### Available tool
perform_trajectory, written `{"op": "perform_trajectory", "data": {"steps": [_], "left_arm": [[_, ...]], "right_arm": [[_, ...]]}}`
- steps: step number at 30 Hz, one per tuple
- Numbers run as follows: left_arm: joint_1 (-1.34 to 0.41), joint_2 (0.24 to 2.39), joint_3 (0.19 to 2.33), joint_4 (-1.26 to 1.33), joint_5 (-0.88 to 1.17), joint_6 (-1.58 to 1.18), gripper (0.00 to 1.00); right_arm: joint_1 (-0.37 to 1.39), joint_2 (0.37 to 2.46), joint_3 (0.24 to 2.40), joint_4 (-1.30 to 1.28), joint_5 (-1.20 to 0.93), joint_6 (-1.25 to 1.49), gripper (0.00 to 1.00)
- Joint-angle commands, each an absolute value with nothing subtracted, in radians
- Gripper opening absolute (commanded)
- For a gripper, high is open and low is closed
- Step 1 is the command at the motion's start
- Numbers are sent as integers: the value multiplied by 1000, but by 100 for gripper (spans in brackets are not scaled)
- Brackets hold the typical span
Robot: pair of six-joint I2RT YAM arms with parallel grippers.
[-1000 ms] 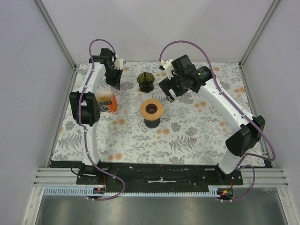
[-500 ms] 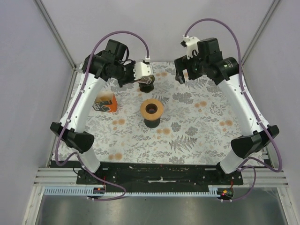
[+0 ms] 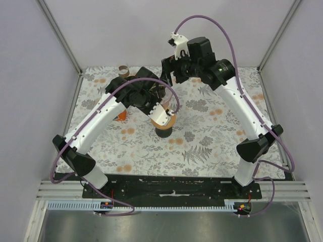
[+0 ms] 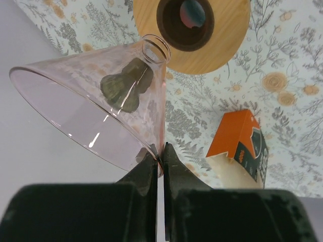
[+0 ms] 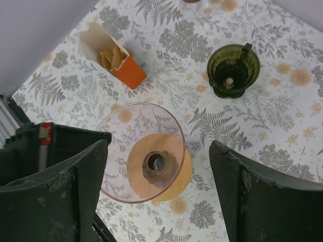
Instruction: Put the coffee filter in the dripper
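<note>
Right wrist view: the coffee filters (image 5: 110, 56) are sitting as brown paper folds inside the open orange box (image 5: 128, 74). The box is lying on the floral worktop (image 5: 282, 126), and neither of our grippers is touching it. Near the box, we are holding the clear glass dripper (image 5: 121, 131) in the left gripper (image 4: 160, 151). Its jaws are pressing together on the wide rim, with the glass wall caught between them. The dripper is leaning, its narrow neck pointing towards the wooden ring (image 4: 232, 40) of the stand. We are not able to tell whether glass and wood are touching. Our right gripper (image 5: 159, 151) is hovering above the pair, its jaws spread wide and gripping nothing. A dark green cup (image 5: 233, 69) is standing on the worktop, apart from the ring. From the top external camera, we are seeing both arms reaching over the middle of the worktop, the left one covering most of the dripper.
</note>
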State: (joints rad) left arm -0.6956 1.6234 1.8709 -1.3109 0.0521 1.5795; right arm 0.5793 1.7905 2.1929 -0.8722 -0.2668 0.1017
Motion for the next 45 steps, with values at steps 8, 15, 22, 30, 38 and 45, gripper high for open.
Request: {"op": "perform_trajectory", "data": {"steps": [8, 15, 22, 30, 38, 45], "left_arm": [[-726, 1459, 1727, -1101, -41, 1792, 2], [-726, 1457, 1709, -1045, -54, 1770, 2], [-724, 1454, 1715, -910, -35, 1483, 29], [-689, 1494, 1925, -1083, 207, 912, 71], [-436, 1617, 2109, -1175, 614, 240, 76], [-439, 1591, 1953, -1034, 555, 11, 90]], "right_arm": [[581, 1896, 2192, -950, -196, 78, 76], [581, 1922, 2166, -936, -463, 60, 37], [562, 1876, 2138, -937, -410, 35, 0], [551, 1838, 2109, -928, -388, 40, 0], [555, 1813, 2042, -885, -405, 83, 0], [587, 1772, 1915, -822, -382, 126, 0]]}}
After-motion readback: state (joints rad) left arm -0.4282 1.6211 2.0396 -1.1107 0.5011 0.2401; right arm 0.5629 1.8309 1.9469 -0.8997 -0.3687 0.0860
